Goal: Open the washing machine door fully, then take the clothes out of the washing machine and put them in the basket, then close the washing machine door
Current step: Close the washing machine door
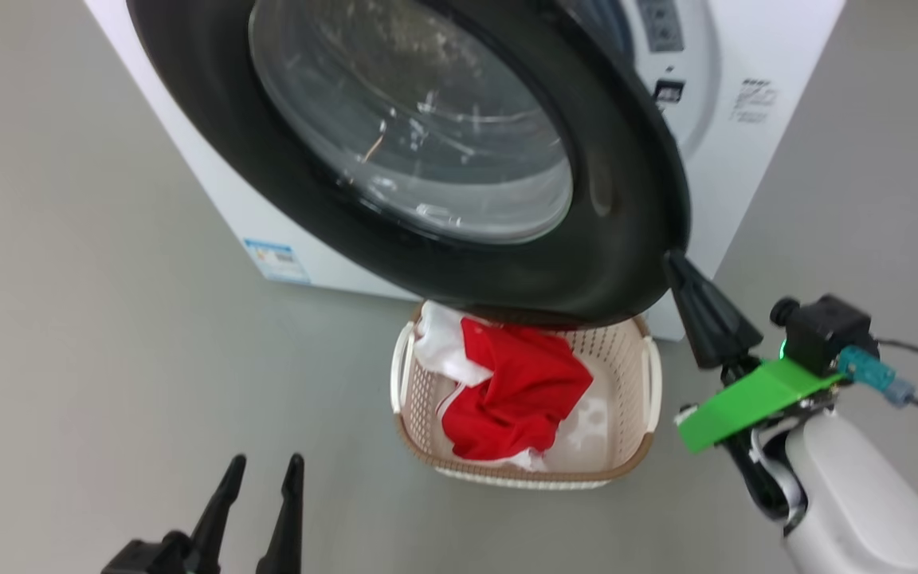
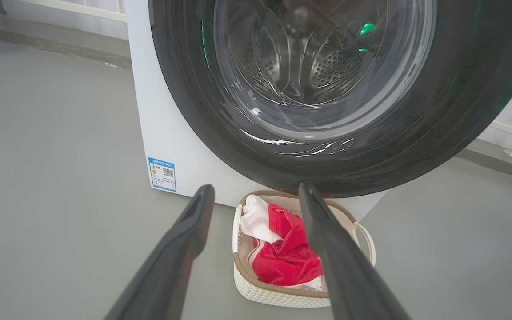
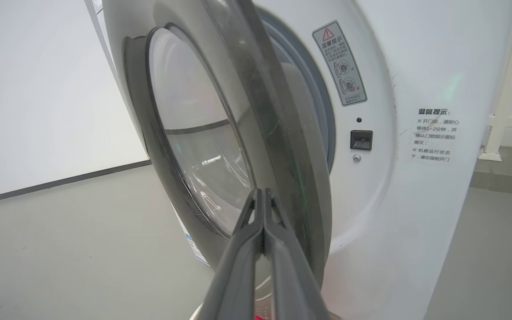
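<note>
Washing machine door (image 1: 411, 127) ajar: glossy black rim, bulging clear glass. Right gripper (image 1: 672, 263) jaws together; left gripper (image 1: 266, 462) jaws apart.

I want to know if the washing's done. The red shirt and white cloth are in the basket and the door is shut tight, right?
The red shirt and white cloth are in the basket, but the washing machine door stands ajar, as the right wrist view shows.

The washing machine (image 1: 742, 183) was white; its door (image 1: 610, 271) had a glossy black rim; the clothes (image 1: 523, 391) were red and white; the basket (image 1: 622, 367) was cream, perforated, brown-rimmed.
</note>
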{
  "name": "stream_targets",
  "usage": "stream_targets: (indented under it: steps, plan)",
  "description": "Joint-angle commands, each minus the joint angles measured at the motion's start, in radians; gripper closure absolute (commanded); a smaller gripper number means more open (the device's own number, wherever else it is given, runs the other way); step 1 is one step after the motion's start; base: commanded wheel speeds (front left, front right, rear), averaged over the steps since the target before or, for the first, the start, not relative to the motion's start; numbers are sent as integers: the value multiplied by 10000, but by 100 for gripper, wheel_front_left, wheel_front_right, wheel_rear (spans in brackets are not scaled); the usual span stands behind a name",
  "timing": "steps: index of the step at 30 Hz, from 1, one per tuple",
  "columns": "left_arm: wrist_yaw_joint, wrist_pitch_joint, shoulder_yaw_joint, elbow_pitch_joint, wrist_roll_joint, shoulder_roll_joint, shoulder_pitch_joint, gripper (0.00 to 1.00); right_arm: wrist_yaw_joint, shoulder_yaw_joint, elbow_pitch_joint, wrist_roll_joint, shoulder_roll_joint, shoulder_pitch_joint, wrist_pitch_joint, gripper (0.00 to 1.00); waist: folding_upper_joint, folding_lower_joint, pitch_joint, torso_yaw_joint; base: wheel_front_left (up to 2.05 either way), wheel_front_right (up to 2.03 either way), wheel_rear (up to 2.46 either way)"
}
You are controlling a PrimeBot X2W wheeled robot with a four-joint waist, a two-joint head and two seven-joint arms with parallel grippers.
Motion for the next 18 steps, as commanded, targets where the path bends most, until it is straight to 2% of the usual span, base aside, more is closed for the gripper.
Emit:
stream_targets:
  steps: [1,18]
  plan:
    - [-13,-80,252,-271,-112,46,-354,0,63,114,-197,88,-5,-358,-65,100,-1,0,515,274,0,0,0]
    - [-25,-80,-297,-320,-585,45,-1430,0,63,-402,-150,90,-651,-2159,-65,100,-1,0,1914,588,0,0,0]
